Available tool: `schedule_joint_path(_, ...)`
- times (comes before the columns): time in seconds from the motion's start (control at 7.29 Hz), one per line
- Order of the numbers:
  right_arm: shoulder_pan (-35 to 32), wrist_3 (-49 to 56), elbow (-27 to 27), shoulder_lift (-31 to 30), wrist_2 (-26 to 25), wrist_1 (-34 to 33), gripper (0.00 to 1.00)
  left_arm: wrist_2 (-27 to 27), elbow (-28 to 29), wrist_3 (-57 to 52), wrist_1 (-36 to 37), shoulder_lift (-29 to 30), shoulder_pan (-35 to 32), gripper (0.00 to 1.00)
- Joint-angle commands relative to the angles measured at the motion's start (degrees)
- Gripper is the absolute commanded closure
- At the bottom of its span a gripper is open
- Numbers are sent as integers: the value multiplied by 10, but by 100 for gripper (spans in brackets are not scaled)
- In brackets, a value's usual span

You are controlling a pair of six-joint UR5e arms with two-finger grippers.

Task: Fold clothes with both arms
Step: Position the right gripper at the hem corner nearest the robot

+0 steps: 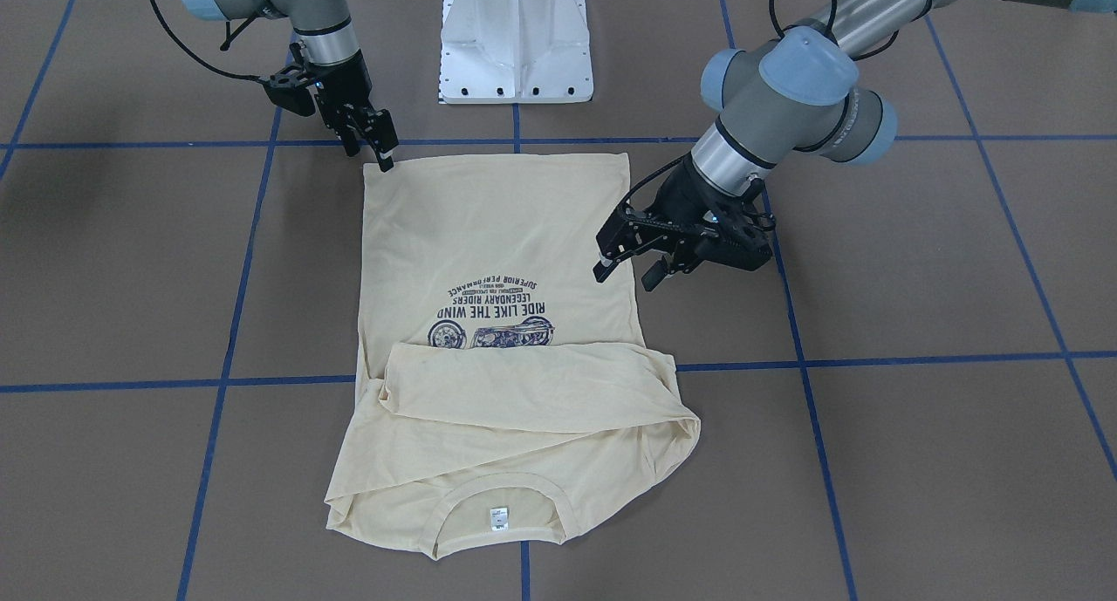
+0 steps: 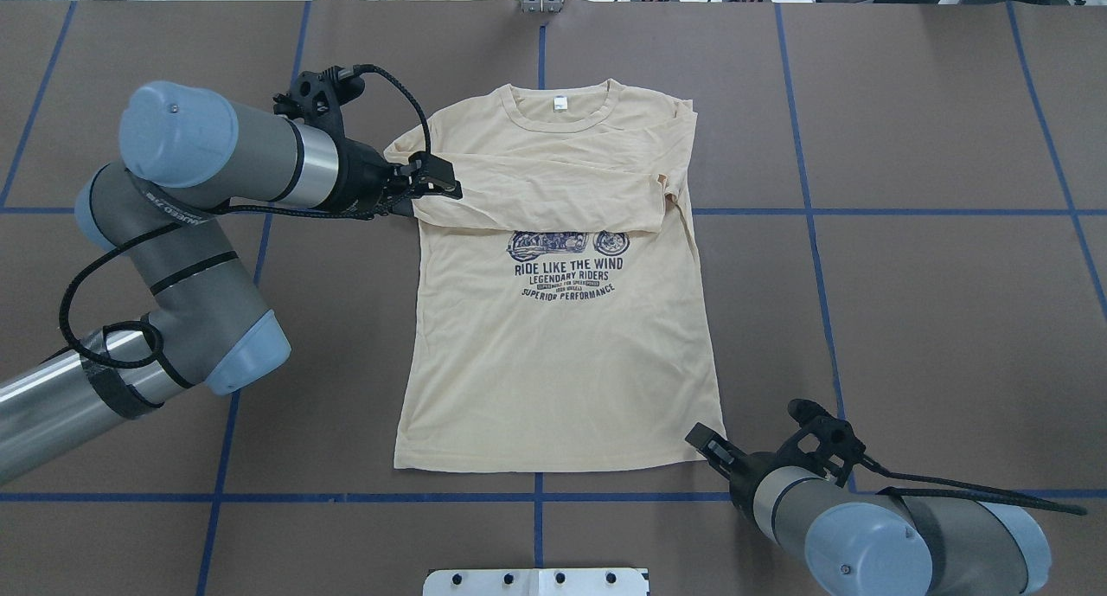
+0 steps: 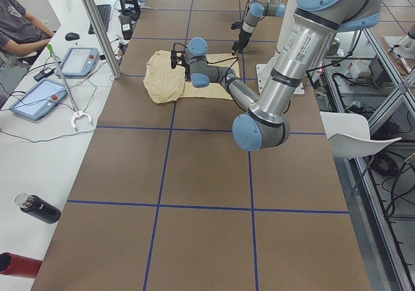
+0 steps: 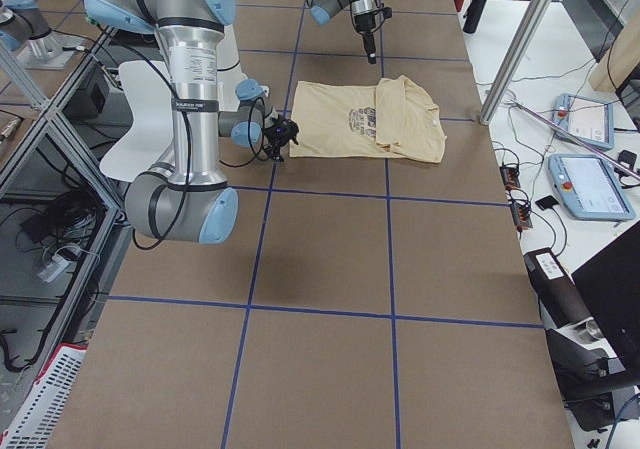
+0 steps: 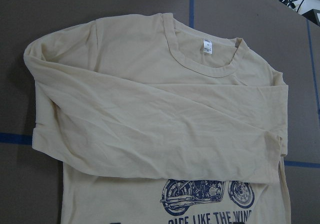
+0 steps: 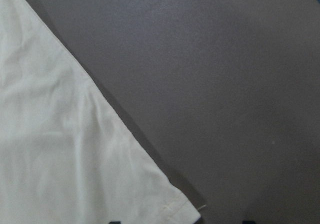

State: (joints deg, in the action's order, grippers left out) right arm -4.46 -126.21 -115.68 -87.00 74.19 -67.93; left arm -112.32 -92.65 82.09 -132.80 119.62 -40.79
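Mid-table, shirt (image 2: 553,354) flat, sleeves (image 2: 545,202) folded in | left gripper (image 1: 624,276) spread, empty, over side edge | right gripper (image 1: 383,154) parted at hem corner (image 6: 182,209), no pinch yet | next, probably: both grab hem, fold toward collar (image 2: 560,118)

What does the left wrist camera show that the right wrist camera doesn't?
Only the left wrist view shows the ribbed collar, the white neck tag, the sleeve folded across the chest and the motorcycle print. Only the right wrist view shows a hem corner, close up. Both show the pale yellow shirt lying on the brown table.
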Motion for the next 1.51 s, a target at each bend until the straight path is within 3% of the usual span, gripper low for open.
schedule_joint_path(0.0,-2,-1,5,3,0,0,55,0,0,0,0,0,0,21)
schedule_joint_path(0.14,-4,-2,4,3,-1,0,95,0,1,1,0,0,0,21)
schedule_joint_path(0.27,-7,-1,4,2,0,0,100,0,1,1,0,0,1,21)
schedule_joint_path(1.37,-11,1,-6,-1,7,0,100,1,2,3,0,0,2,21)
